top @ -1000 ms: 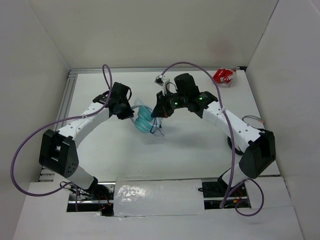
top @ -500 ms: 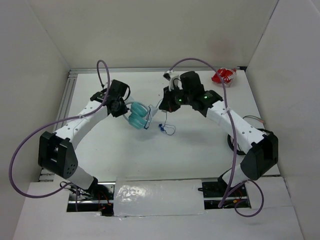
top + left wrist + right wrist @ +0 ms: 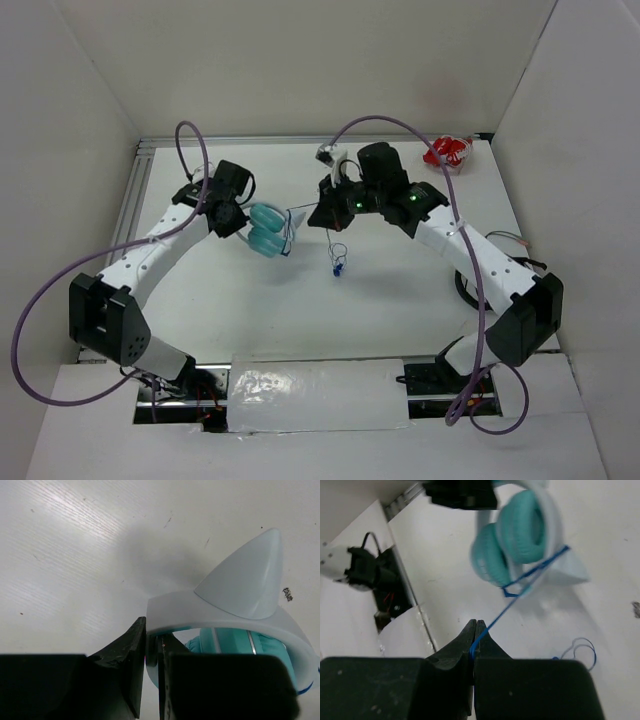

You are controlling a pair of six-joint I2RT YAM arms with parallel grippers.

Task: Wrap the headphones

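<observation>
**Left gripper (image 3: 150, 656) clamps the headband, right gripper (image 3: 474, 630) pinches the cord**

The left gripper is closed on the white headband of the headphones (image 3: 266, 230) and holds them, it seems, well above the table (image 3: 250, 320), left of centre. The right gripper is shut on the thin blue cord (image 3: 530, 572), which runs taut to the cups.

The headphones look light and rigid. The hard plastic band is a sound place to hold, though smooth enough to twist in the jaws. The cord is limp and thin, likely to slip or kink, so it wants steady tension while winding.

Two round teal padded cups sit side by side under a white band with a pointed ear. A turn of cord crosses them, and the loose end dangles in a loop below the right gripper. A red and white object (image 3: 448, 152) lies at the far right corner.
</observation>
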